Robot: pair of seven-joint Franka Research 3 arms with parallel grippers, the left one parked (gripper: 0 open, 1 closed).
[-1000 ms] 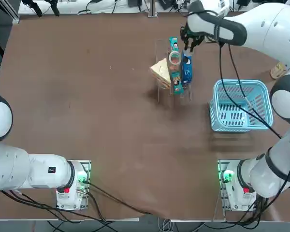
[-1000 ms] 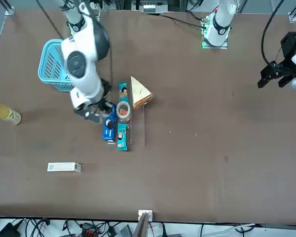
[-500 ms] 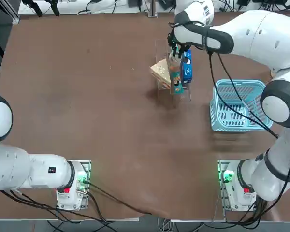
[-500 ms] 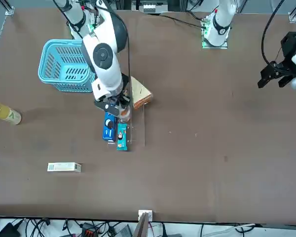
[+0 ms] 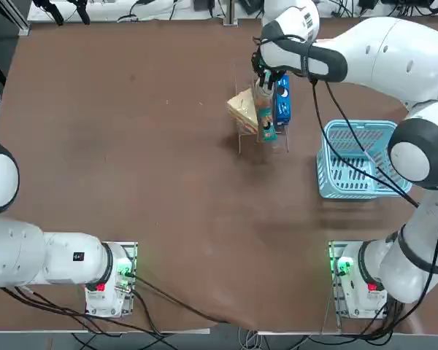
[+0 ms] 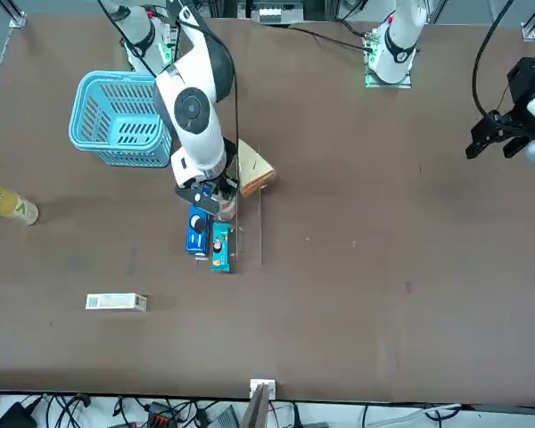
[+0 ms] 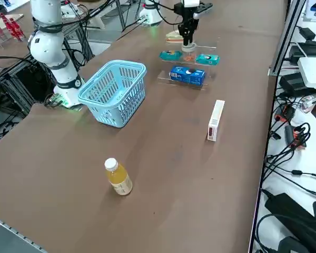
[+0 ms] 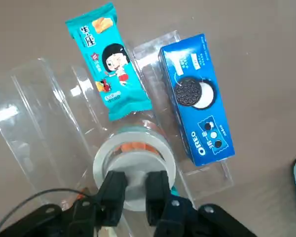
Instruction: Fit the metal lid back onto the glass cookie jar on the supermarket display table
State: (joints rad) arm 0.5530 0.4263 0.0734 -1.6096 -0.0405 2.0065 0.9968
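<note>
Top view. My right gripper point(image 5: 264, 78) hangs over the clear display rack point(image 5: 263, 109) at the far middle of the supermarket display table point(image 5: 131, 160). The wrist hides the glass cookie jar, which sits between a teal snack pack point(image 5: 265, 120) and a blue biscuit box point(image 5: 282, 102), with a wedge-shaped sandwich pack point(image 5: 242, 109) to their left. The blue basket point(image 5: 363, 159) stands well apart, to the right and nearer.

Front view. The gripper point(image 6: 212, 193) points down into the rack directly above the jar point(image 6: 225, 207). Open tabletop surrounds the rack on all sides.

Right side view. The arm comes straight down over the jar point(image 7: 188, 47). A juice bottle point(image 7: 118, 177) and a white carton point(image 7: 215, 120) lie well apart from the work area.

Right wrist view. My fingers point(image 8: 113, 190) are pinched narrow on the metal lid point(image 8: 134, 182), a pale disc held over the jar's mouth point(image 8: 134, 148), where orange contents show through the glass. I judge the step in hand to be the final alignment and lowering. The next move calls for centring the disc on the rim, then pressing straight down before letting go. Room is tight here: the teal pack point(image 8: 107, 61) and blue box point(image 8: 197, 98) lie close beside the jar, and the rack's clear walls point(image 8: 44, 113) flank it, so sideways corrections should stay small.
</note>
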